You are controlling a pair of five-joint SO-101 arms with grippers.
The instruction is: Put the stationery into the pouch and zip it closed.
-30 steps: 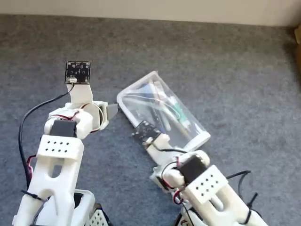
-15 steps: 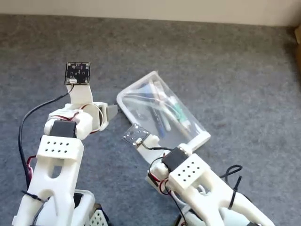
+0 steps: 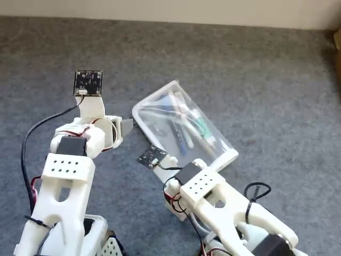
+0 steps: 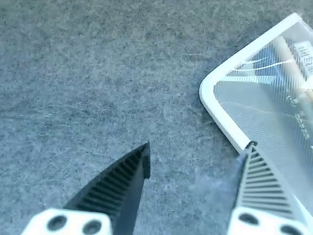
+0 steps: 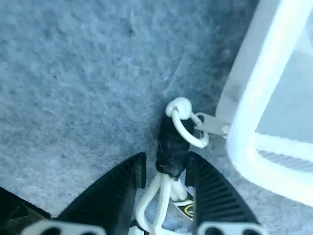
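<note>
Mostly transparent, white-rimmed pouch [image 3: 184, 125] — right gripper [image 5: 166, 159] straddles its zipper pull [image 5: 171, 144], left gripper [image 4: 198, 147] gapes.

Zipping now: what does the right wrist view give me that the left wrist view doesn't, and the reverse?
Right wrist view adds the zip pull, a black-knotted white cord looped through the metal tab, not yet gripped by the right gripper. Left wrist view adds the left gripper, open, one fingertip at the edge of the pouch, with stationery behind its clear wall. Both share the pouch's white rim and the grey carpet.
</note>
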